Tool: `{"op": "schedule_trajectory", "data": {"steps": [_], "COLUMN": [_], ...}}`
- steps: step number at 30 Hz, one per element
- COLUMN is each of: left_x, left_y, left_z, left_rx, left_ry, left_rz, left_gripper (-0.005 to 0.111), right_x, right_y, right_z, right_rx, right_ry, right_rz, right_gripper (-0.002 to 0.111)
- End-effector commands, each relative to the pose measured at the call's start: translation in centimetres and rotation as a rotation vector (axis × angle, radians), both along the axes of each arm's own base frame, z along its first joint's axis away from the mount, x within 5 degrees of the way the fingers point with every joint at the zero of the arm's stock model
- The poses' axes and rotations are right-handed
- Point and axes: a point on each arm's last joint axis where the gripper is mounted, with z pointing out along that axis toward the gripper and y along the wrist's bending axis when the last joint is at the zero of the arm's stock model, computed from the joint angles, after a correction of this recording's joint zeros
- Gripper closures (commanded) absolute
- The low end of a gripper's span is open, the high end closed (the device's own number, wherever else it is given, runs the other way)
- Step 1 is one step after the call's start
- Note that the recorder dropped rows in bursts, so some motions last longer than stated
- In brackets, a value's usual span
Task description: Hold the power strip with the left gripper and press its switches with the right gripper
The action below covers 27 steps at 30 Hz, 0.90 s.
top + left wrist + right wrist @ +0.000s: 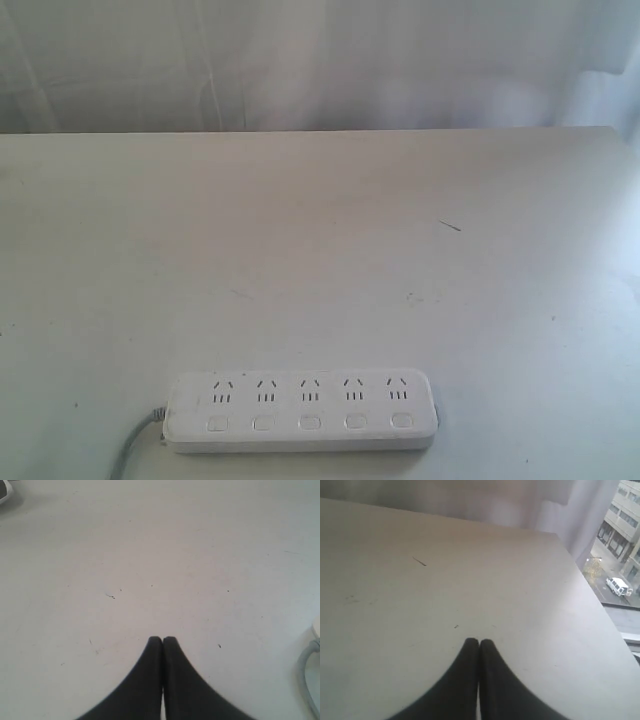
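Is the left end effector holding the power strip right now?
No, the left end effector is shut on nothing above the table, and the power strip lies untouched in the exterior view.

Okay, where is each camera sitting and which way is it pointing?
Exterior: off the arms, facing across the table toward the curtain, power strip nearest; no robot parts show.
Left wrist: above the table, looking down past the shut left gripper.
Right wrist: looking across the table toward a window, past the shut right gripper.
Shared: exterior and left wrist both catch the strip's grey cord.
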Motion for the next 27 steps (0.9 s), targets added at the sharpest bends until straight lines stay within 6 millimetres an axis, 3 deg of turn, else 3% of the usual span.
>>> {"op": "schedule_trajectory", "data": {"steps": [1,5,27], "left_x": [-0.05,-0.05,-0.05], "left_y": [0.00,0.00,0.00], "left_z": [-0.17,-0.17,-0.17], "left_rx": [0.001,0.001,0.001], "left_ry": [0.008,0.008,0.008], "left_rz": [0.000,0.000,0.000], "left_gripper": [0.107,0.107,0.107], "right_x": [-0.03,-0.04,-0.04], "right_y": [0.39,0.65,0.65], "right_z": [-0.06,-0.04,-0.04], "right_rx": [0.011,0.158,0.160], "right_ry": [0.001,0.004,0.004], "right_rz": [0.043,0.033,0.033], "right_gripper": [0.108,0.108,0.108]}}
